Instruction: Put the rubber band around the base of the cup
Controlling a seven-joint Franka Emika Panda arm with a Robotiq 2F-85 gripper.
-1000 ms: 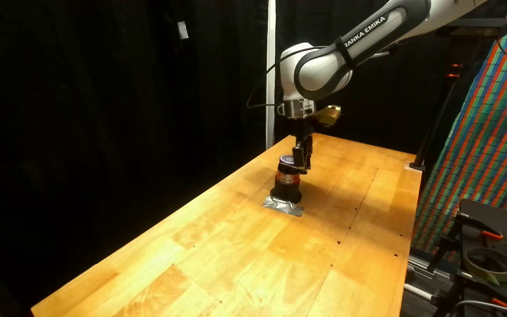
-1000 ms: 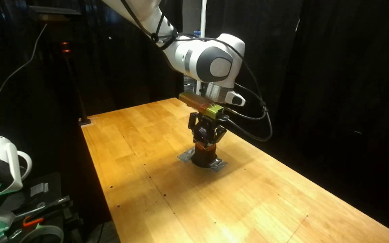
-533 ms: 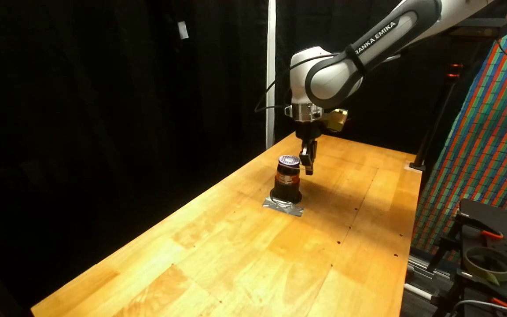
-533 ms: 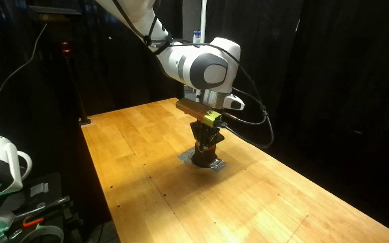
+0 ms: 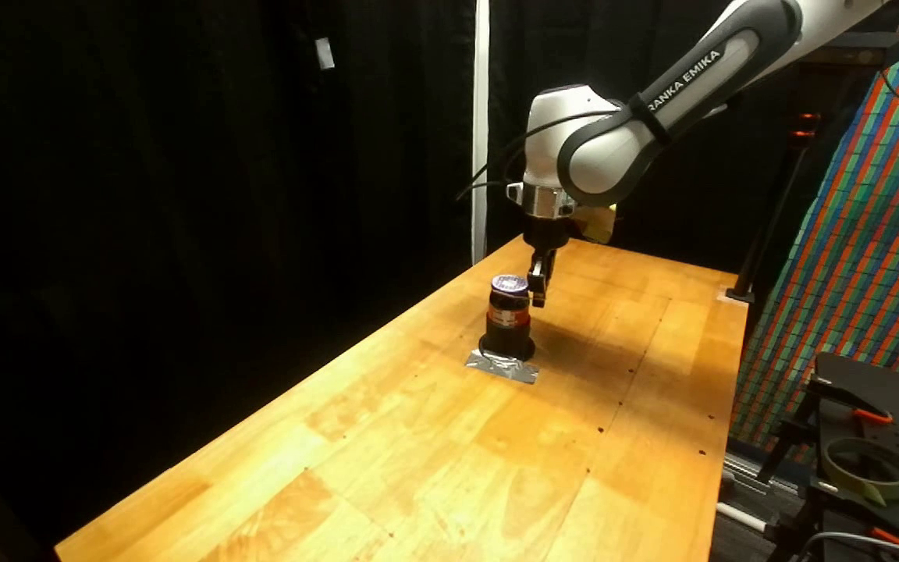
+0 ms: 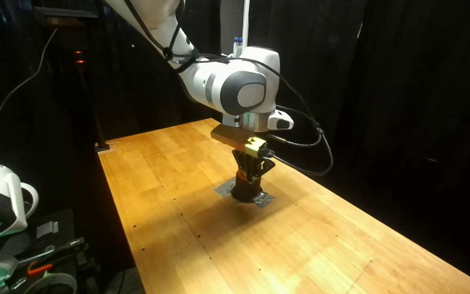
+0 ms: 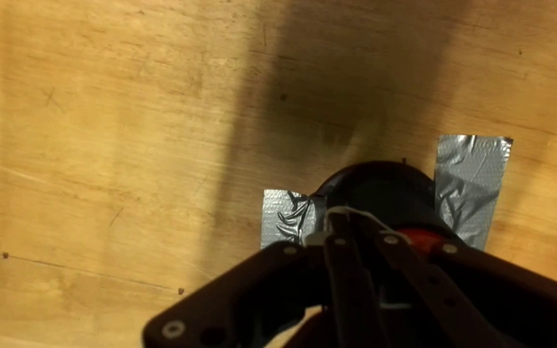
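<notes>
Now, tool (image 5: 539,301): tips drawn together, pointing down just beside the cup (image 5: 509,318); the rubber band (image 7: 356,210) lies at them in the wrist view, so I judge it pinched there.
Rubber band: thin pale strand running from the tips toward the cup; a faint line seems to cross the cup under its pale top (image 5: 509,282) in an exterior view. Far side hidden, so a full loop is unconfirmed.
Band, done: at the cup and in the tool; likely over the upper part, not certain.
Band, left: by my reading, seating it all round, working it down to the base, then letting go.
Cup: on the counter (image 5: 418,437), close by the tool, reddish label round its middle.
Cup axis: long way vertical, no lean made out; pale round top up, wider dark foot down. Which end is the mouth, cannot tell.
Silver tape (image 7: 472,188): strips at the foot, lapped onto the counter, apparently holding it down.
Counter: pale boards, reaching well past the cup.
Black curtain (image 5: 223,195): farthest back.
</notes>
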